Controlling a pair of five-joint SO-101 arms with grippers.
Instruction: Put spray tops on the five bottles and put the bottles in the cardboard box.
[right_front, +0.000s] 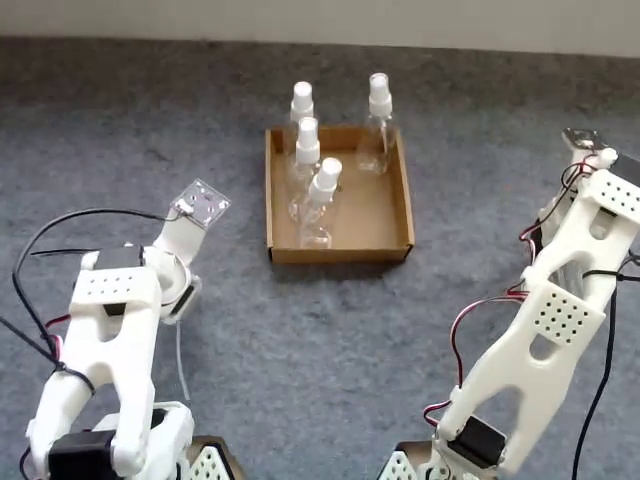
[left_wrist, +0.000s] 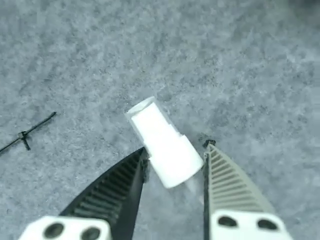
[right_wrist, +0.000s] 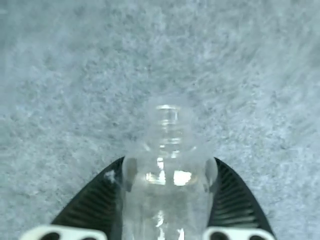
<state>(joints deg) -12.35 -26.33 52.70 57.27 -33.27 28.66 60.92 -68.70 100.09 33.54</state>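
Observation:
A white spray top (left_wrist: 162, 137) sits between the fingers of my left gripper (left_wrist: 175, 148), which is opening just above the grey carpet. Its thin dip tube (right_front: 181, 362) hangs out below the left arm (right_front: 115, 320). My right gripper (right_wrist: 168, 165) is opening around a clear bottle (right_wrist: 167, 150) with a bare threaded neck. The right arm (right_front: 560, 310) stands at the table's right side. The cardboard box (right_front: 388, 235) lies at the centre back. Several clear bottles with white spray tops (right_front: 307, 140) stand in it, one of them leaning (right_front: 322, 190).
Grey carpet covers the whole table. A black cable (left_wrist: 27, 132) lies on it near the left gripper. Red and black wires (right_front: 480, 305) run along the right arm. Open carpet lies between the two arms in front of the box.

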